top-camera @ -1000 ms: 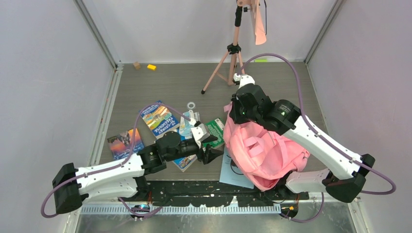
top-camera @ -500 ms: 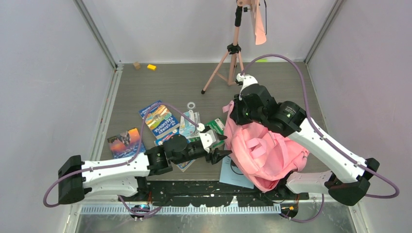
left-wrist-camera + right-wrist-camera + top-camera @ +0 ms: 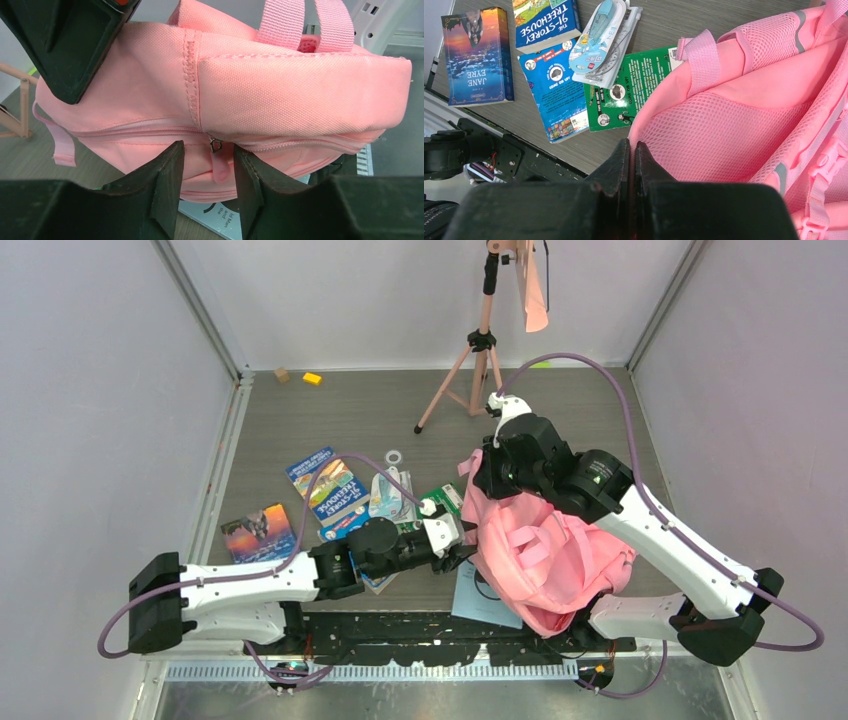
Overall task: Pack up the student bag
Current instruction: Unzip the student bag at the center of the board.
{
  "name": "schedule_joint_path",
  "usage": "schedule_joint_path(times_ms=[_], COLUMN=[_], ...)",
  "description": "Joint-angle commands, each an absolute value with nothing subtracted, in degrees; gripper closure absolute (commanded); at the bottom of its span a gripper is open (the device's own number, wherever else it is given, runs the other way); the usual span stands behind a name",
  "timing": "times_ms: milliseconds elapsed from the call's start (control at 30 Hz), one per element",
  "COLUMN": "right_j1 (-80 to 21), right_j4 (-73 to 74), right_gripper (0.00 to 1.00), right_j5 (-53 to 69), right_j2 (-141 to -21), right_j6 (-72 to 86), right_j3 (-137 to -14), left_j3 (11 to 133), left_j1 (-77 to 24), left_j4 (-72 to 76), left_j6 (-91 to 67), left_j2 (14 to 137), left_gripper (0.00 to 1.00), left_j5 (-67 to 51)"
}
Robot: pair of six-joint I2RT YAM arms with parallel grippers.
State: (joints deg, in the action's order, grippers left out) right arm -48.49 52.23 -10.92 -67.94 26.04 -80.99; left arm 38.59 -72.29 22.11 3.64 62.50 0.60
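Observation:
The pink student bag (image 3: 545, 550) lies at the table's front right, its top corner lifted. My right gripper (image 3: 487, 478) is shut on the edge of the bag's mesh back panel (image 3: 734, 135), and the pink fabric runs straight into the fingertips (image 3: 632, 145). My left gripper (image 3: 468, 546) is pressed up to the bag's side (image 3: 280, 90). Its jaws (image 3: 209, 150) stand apart, one on each side of the pink zipper pull (image 3: 218, 165), which hangs from a shut zip. Neither finger touches the pull.
Left of the bag lie a Jane Eyre book (image 3: 476, 55), a Treehouse book (image 3: 546, 20), a blue book (image 3: 556, 95), a green booklet (image 3: 629, 87) and a blister pack (image 3: 601, 40). A pale blue book (image 3: 478, 598) sits under the bag. A tripod (image 3: 470, 370) stands behind.
My left arm has reached right to the bag's side and its jaws have narrowed around the zipper pull. The right gripper has kept its hold and barely shifted.

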Motion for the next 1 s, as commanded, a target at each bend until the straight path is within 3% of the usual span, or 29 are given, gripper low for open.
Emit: schedule_joint_path(times_ms=[0, 333, 967], right_j1=[-48.30, -47.99, -47.90], right_j4=[48.65, 49.59, 56.71], right_gripper=[1.00, 1.00, 1.00], right_j5=[-8.76, -9.21, -1.05], right_j2=[-65.02, -64.13, -64.93], right_j6=[26.57, 25.69, 19.59], right_j3=[-81.49, -81.79, -83.16], left_j3=[41.83, 41.57, 46.26], left_j1=[-72.59, -72.60, -71.86], left_j4=[26.19, 22.92, 14.84], left_j6=[5.08, 3.74, 6.24], left_j2=[63.16, 62.50, 64.30], left_gripper=[0.61, 1.00, 1.00], left_j5=[0.54, 0.45, 11.00])
